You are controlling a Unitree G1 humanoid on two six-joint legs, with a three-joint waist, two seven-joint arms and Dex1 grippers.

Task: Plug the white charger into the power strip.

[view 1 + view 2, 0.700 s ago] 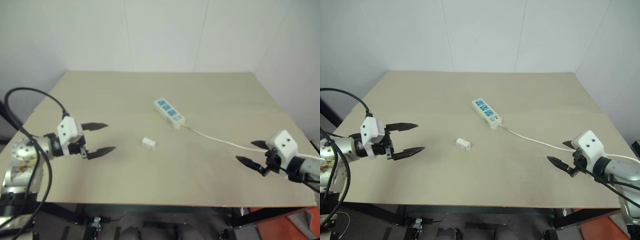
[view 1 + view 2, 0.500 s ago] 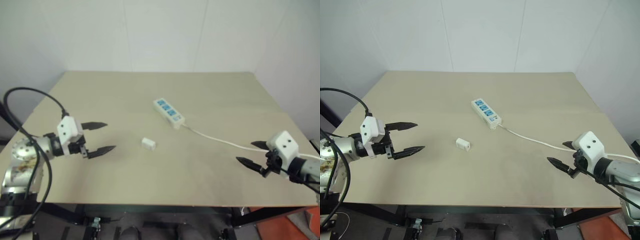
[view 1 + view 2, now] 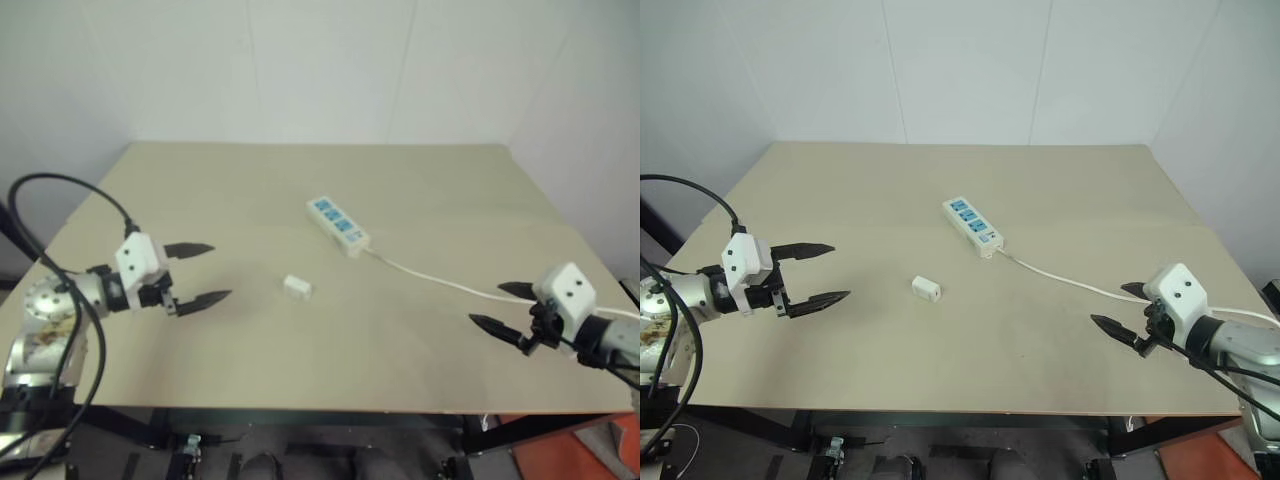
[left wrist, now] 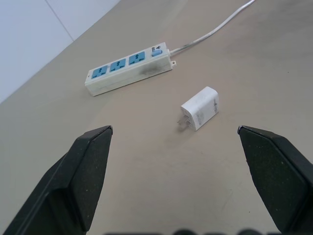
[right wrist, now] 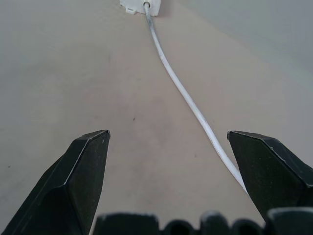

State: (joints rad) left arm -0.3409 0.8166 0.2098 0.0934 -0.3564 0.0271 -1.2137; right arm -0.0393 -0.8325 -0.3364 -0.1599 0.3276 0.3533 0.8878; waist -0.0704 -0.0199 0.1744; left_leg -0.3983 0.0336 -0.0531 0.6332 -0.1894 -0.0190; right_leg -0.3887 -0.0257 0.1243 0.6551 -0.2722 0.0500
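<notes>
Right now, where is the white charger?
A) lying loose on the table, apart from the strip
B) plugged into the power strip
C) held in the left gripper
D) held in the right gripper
A: the white charger lies on the table, clear of the power strip and both open grippers.

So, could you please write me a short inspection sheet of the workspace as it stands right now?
Surface: beige table, flat.
Job's things: white charger lies loose on its side, unplugged, prongs showing in the left wrist view; power strip lies apart from it, farther back, sockets up.
Clutter: nothing seen.
Grippers: left claw open, holding nothing, facing the charger; right claw open, holding nothing, beside the cord.
Cables: thin white cord runs from the strip toward the right edge.
Surroundings: white walls.
</notes>
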